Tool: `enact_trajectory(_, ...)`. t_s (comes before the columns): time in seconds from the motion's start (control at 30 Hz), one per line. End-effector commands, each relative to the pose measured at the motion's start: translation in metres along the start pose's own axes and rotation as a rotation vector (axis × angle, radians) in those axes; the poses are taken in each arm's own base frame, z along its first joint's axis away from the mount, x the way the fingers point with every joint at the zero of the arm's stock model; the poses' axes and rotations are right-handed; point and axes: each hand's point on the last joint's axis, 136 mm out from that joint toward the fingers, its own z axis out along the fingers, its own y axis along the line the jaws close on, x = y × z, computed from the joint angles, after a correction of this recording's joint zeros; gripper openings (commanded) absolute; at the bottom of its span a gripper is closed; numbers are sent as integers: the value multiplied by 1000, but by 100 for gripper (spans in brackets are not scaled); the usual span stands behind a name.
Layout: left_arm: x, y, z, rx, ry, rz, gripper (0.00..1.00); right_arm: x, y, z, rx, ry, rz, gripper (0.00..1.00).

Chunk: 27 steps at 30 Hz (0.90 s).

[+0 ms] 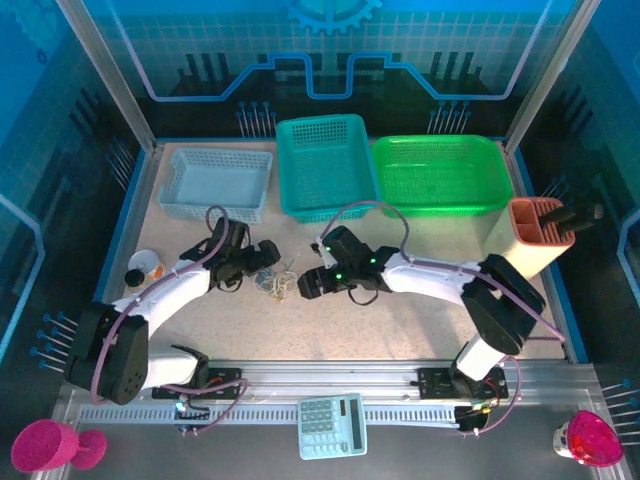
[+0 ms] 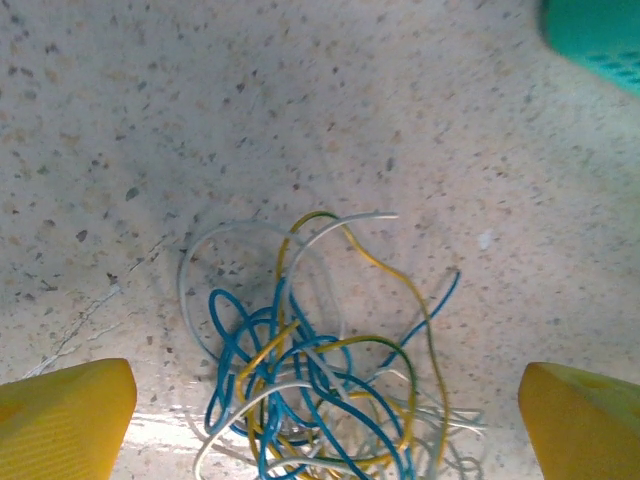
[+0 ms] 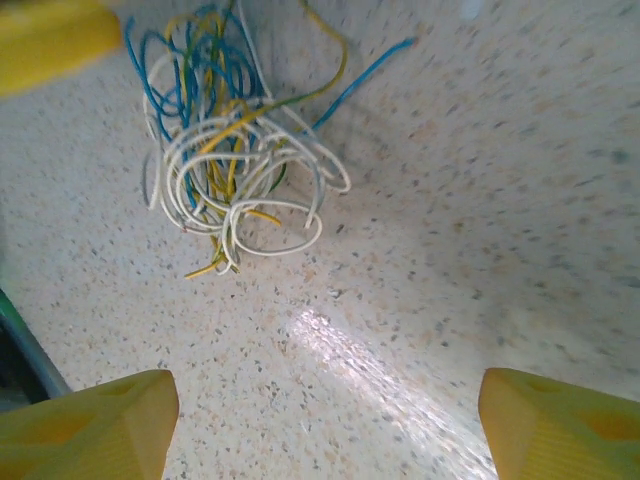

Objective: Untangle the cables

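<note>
Cables [image 1: 275, 283] sit in one clump on the table [image 1: 400, 320], just on the near side of the teal basket [image 1: 325, 165], below its left corner. White, yellow and blue strands are looped through each other.

Left gripper [image 2: 325, 425]: jaws spread wide, holding nothing, clump lying on the table under the gap. Right gripper [image 3: 325, 420]: also spread, bare table between its fingers, clump off to its left, between the two grippers.

Risks as I see them:
- Strands are far thinner than a finger, so a pinch likely catches several at once, the whole clump drags, and the loops pull tighter.
- A single strand could slip out of the pads.
- Both grippers are close together on the near side of the basket; going in together could knock fingers.
- Going too low scrapes the table.

Hard to tell:
- The left wrist view cuts off the clump's near edge.
- Can't say which strand crosses over which, or how many cables there are.
- Few free ends visible.
- From above the clump is a small blur.
</note>
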Motion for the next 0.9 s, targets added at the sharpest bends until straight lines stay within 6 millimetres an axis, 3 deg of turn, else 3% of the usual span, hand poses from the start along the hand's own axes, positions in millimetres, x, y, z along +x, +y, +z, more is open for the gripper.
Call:
enact_trajectory(0.0, 5, -11, 11, 53, 13, 37, 99, -4, -15, -26, 30, -48, 12, 81)
enact_trajectory(0.07, 11, -26, 14, 107, 31, 56, 99, -11, -19, -41, 41, -80, 15, 81)
enact_trajectory(0.1, 13, -32, 14, 125, 35, 64, 99, -2, -28, -43, 60, -67, 25, 81)
enact_trajectory(0.23, 28, -61, 17, 191, 68, 95, 99, -4, -40, -63, 83, -104, 43, 82)
enact_trajectory(0.47, 57, -121, 19, 302, 106, 137, 99, -11, -43, -84, 91, -150, 52, 82)
enact_trajectory(0.6, 60, -145, 12, 342, 114, 150, 99, -14, -41, -89, 90, -155, 48, 82)
enact_trajectory(0.7, 46, -142, -1, 293, 63, 147, 99, -14, -39, -90, 84, -154, 54, 82)
enact_trajectory(0.87, 15, -110, -24, 160, -42, 110, 99, -7, -37, -81, 115, -108, 30, 80)
